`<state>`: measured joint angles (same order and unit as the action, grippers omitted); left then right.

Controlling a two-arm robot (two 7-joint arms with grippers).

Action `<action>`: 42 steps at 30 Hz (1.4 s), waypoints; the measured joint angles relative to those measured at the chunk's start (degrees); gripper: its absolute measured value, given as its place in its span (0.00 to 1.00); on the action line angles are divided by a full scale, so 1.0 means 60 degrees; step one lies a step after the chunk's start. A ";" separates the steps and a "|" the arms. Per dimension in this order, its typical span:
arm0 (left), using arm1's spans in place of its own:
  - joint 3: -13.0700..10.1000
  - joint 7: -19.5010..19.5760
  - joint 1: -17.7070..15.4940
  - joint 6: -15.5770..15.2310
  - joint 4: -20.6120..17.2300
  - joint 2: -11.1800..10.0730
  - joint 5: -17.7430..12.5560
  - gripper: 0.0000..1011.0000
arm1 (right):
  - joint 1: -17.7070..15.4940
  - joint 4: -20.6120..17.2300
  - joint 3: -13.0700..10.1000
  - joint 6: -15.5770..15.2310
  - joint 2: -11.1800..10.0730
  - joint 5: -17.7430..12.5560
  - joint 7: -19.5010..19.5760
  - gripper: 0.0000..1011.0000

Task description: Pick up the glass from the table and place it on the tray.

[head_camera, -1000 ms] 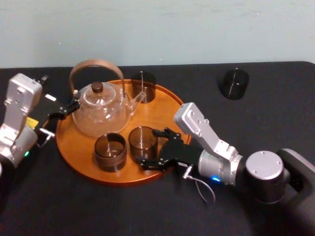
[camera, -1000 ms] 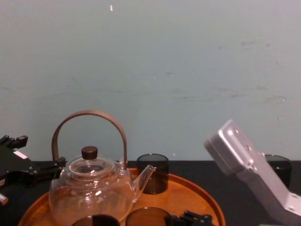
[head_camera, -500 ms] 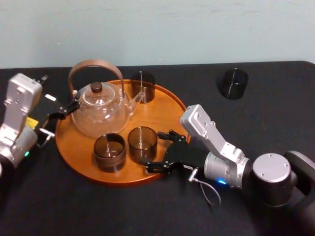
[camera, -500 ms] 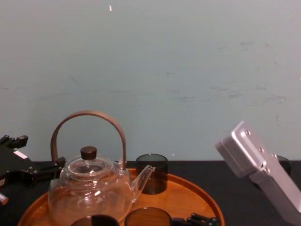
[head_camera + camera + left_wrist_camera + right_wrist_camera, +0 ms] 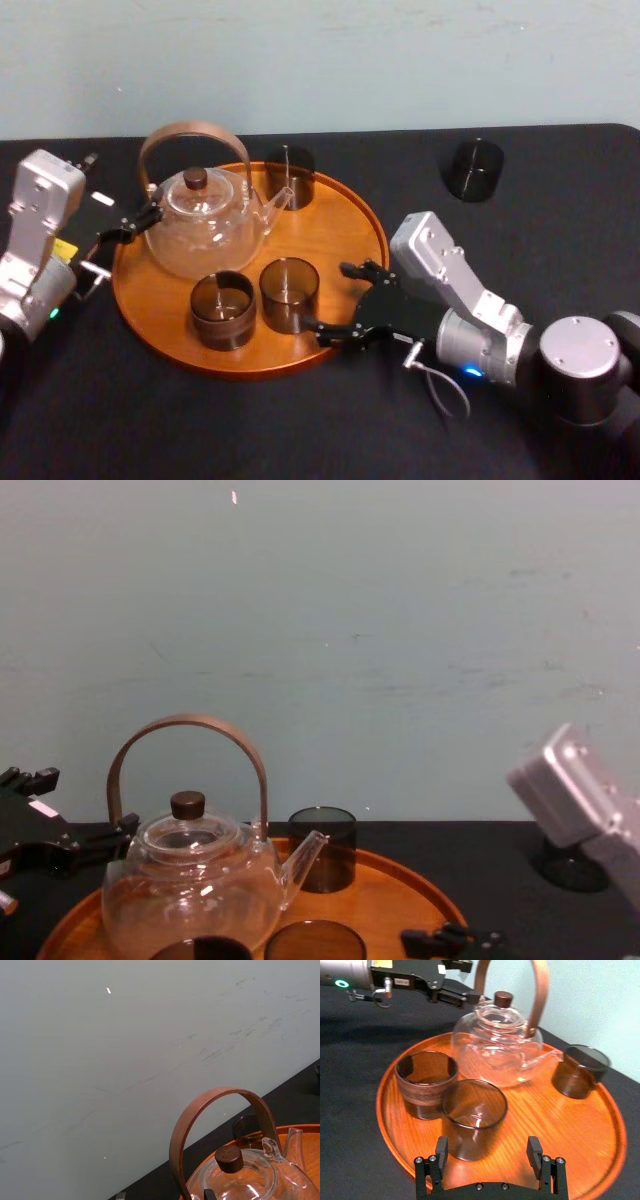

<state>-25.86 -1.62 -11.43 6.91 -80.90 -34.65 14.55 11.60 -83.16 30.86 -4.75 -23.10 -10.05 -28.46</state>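
Observation:
The round wooden tray [image 5: 345, 225] lies on the black table [image 5: 540, 230] and carries a clear glass teapot [image 5: 205, 222] and three smoky glasses. One glass [image 5: 289, 293] stands near the tray's front rim, beside a second [image 5: 222, 309]; a third [image 5: 291, 176] is at the back. My right gripper [image 5: 330, 297] is open at the tray's front-right rim, a short gap from the front glass [image 5: 474, 1117], its fingers [image 5: 441, 1149] holding nothing. Another dark glass [image 5: 473, 169] stands on the table at the far right. My left gripper [image 5: 128, 226] sits at the tray's left edge beside the teapot.
The teapot's tall bent-wood handle [image 5: 220, 1110] arches over its lid. My right forearm [image 5: 470, 300] lies across the table right of the tray. A pale wall [image 5: 330, 630] runs behind the table. Bare black cloth lies in front and to the right.
My right gripper, open throughout, has drawn back to the right, away from the front glass toward the tray's rim. The glass stays standing on the tray. The left arm has not moved.

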 joint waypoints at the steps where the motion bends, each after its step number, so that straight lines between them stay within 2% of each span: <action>1: 0.0000 0.0000 0.0000 0.0000 0.0000 0.0000 0.0000 1.00 | -0.0077 -0.0096 -0.0079 0.0006 -0.0079 -0.0003 0.0069 0.99; 7: 0.0000 0.0000 0.0000 0.0000 0.0000 0.0000 0.0000 1.00 | -0.0288 -0.0278 -0.0448 0.0004 -0.0290 -0.0020 0.0354 0.99; 11: 0.0000 0.0000 0.0000 0.0000 0.0000 0.0000 0.0000 1.00 | -0.0438 -0.0259 -0.0891 -0.0013 -0.0415 -0.0078 0.0649 0.99; 22: 0.0000 0.0000 0.0000 0.0000 0.0000 0.0000 0.0000 1.00 | -0.0516 0.0169 -0.2003 -0.0075 -0.0429 -0.0440 0.1128 0.99; 26: 0.0000 0.0000 0.0000 0.0000 0.0000 0.0000 0.0000 1.00 | -0.0470 0.0308 -0.2283 -0.0095 -0.0398 -0.0557 0.1191 0.99; 42: 0.0000 0.0000 0.0000 0.0000 0.0000 0.0000 0.0000 1.00 | -0.0103 0.0980 -0.2854 -0.0200 -0.0235 -0.0670 0.1430 0.99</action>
<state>-25.86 -1.62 -11.43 6.91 -80.90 -34.65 14.55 10.98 -77.28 13.73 -5.95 -24.51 -14.07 -19.88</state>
